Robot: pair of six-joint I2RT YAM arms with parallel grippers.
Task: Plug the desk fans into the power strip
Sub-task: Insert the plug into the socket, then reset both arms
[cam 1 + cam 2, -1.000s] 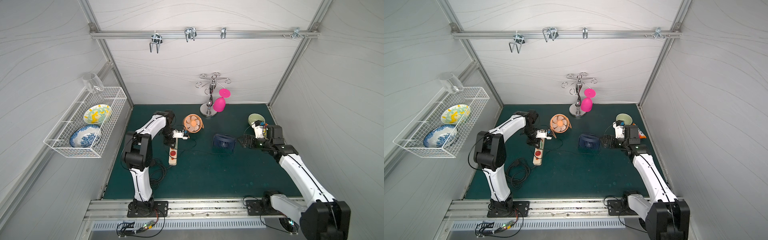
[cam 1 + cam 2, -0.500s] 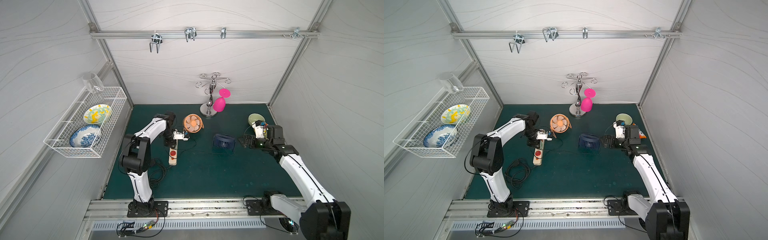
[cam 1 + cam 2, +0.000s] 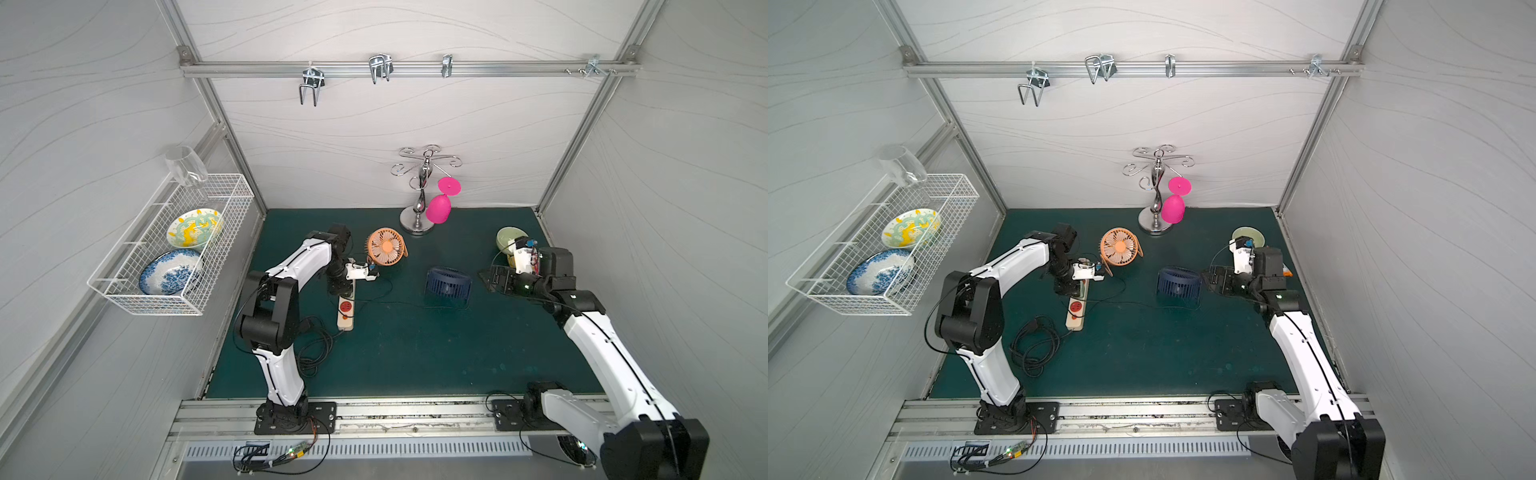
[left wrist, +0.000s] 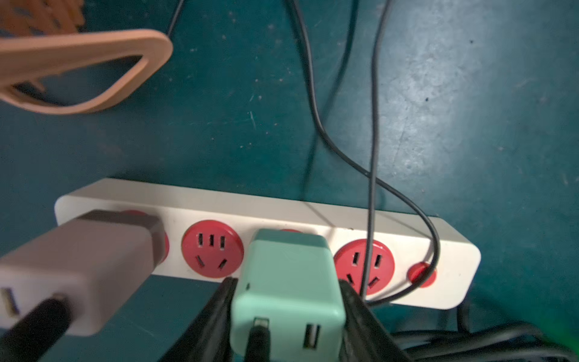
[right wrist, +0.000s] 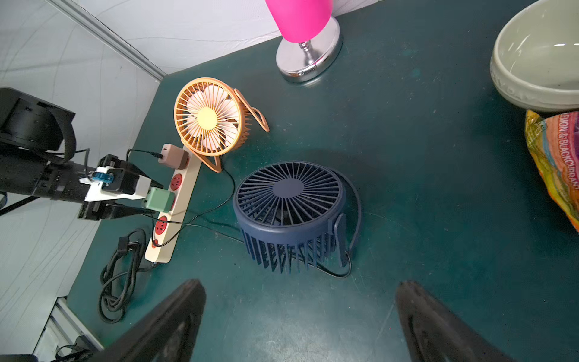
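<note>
The cream power strip (image 3: 345, 322) (image 3: 1075, 322) (image 4: 282, 207) (image 5: 163, 250) lies on the green mat at the left. A mint-green USB adapter (image 4: 288, 282) (image 5: 158, 199) sits in one of its red sockets with a black cable in it. My left gripper (image 4: 287, 282) (image 3: 343, 286) (image 3: 1073, 286) has a finger against each side of that adapter. A thin black cord runs from the strip to the navy desk fan (image 3: 448, 284) (image 3: 1179, 282) (image 5: 289, 200) at mid-mat. My right gripper (image 5: 300, 283) (image 3: 488, 278) (image 3: 1214, 276) hangs open and empty beside that fan.
An orange fan (image 3: 385, 246) (image 5: 208, 117) stands by the strip's far end, where a grey-pink adapter (image 4: 94, 260) is plugged in. The strip's cord (image 3: 316, 345) coils near the left arm's base. A chrome glass stand (image 3: 417, 224), a bowl (image 5: 539, 56) and a snack bag (image 5: 557, 163) are at the back.
The left arm's elbow has sunk a little while its gripper stays at the power strip. The right arm has shifted a little to the right, and both fans have not moved.
</note>
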